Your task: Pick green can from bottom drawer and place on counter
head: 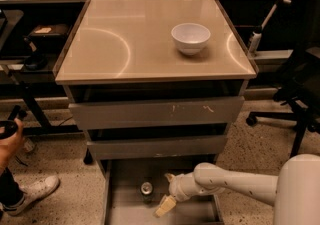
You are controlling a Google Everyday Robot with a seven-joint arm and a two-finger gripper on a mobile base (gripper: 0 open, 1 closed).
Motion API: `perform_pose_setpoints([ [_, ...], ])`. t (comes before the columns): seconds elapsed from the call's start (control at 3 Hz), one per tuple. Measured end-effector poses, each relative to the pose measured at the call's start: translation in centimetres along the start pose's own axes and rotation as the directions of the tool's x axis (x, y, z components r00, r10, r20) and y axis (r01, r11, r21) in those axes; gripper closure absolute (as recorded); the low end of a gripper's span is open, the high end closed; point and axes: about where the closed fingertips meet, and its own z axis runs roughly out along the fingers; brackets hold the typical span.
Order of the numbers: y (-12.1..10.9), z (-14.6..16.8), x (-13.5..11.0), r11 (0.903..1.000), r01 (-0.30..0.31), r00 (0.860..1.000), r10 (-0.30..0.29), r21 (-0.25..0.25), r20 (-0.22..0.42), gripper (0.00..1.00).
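The green can stands upright on the floor of the open bottom drawer, its silver top facing up. My gripper is low inside the drawer, just right of the can and apart from it. It is open and empty, with one pale fingertip pointing down-left and the other behind it. My white arm reaches in from the right. The beige counter tops the drawer unit.
A white bowl sits on the counter's right half. The two upper grey drawers overhang the bottom one. A person's hand and white shoe are at the left. A black office chair stands at the right, with a cluttered bench behind.
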Motion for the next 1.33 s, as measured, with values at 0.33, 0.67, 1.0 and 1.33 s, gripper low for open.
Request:
perform_pose_setpoints([
  [0.33, -2.7, 6.0, 1.3, 0.9996, -0.012, 0.997, 0.013, -0.025, 0.070, 0.00],
  [0.67, -2.8, 6.2, 1.3, 0.9996, -0.014, 0.997, 0.016, -0.023, 0.072, 0.00],
  [1.0, -4.0, 7.4, 1.7, 0.9997, -0.021, 0.993, 0.019, 0.011, 0.117, 0.00],
  [1.33, -5.6, 8.7, 1.8, 0.9983, -0.027, 0.985, 0.018, 0.052, 0.170, 0.00],
])
